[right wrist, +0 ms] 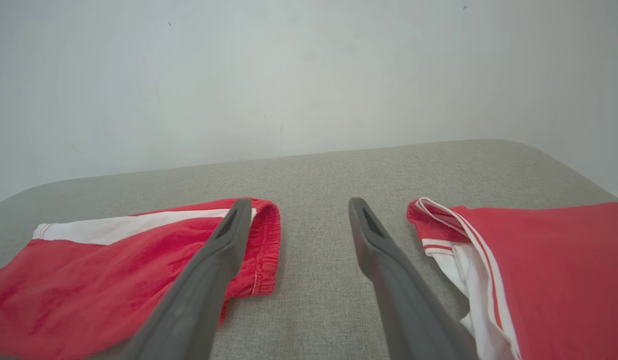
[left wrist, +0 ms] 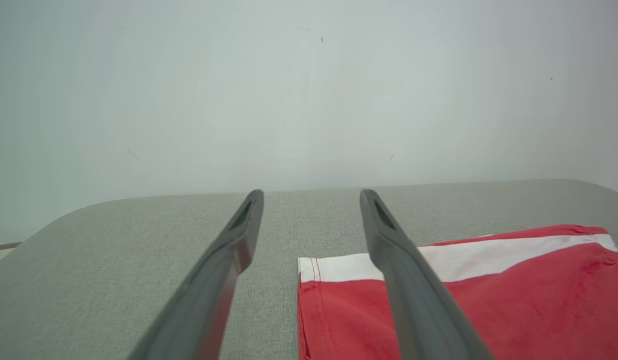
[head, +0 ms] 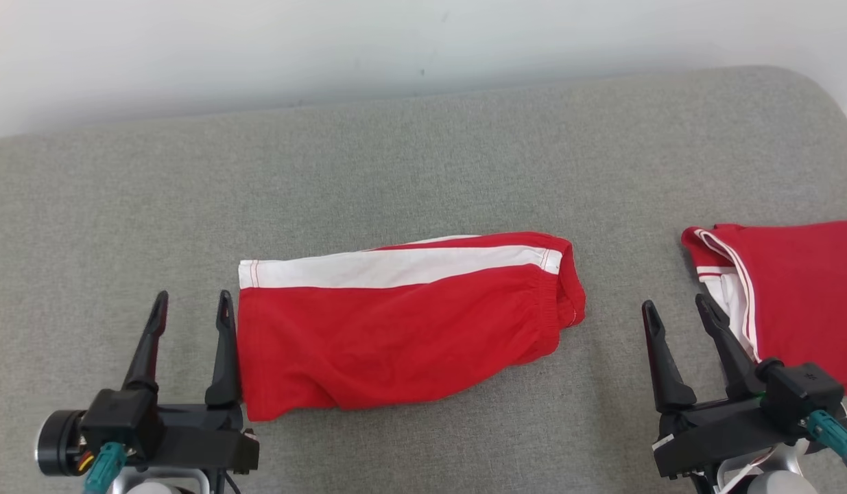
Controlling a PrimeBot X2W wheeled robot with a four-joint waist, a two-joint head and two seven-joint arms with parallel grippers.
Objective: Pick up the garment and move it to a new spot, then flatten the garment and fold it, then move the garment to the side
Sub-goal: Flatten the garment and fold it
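The garment (head: 396, 329) is a pair of red shorts with a white side stripe, lying folded and flat in the middle of the grey padded surface (head: 423, 171). My left gripper (head: 193, 296) stands open just off its left hem, the inner finger close beside the cloth and nothing between the fingers. In the left wrist view the left gripper (left wrist: 313, 192) is spread wide, with the shorts (left wrist: 514, 300) under and right of the right finger. My right gripper (head: 675, 302) is open and empty, to the right of the waistband. In the right wrist view the right gripper (right wrist: 299, 200) straddles bare fabric beside the shorts (right wrist: 88, 280).
A second red garment with white trim (head: 807, 295) lies folded at the right edge, just right of my right gripper, and shows in the right wrist view as a red garment (right wrist: 554, 270). A white wall (head: 327, 48) runs behind the surface's far edge.
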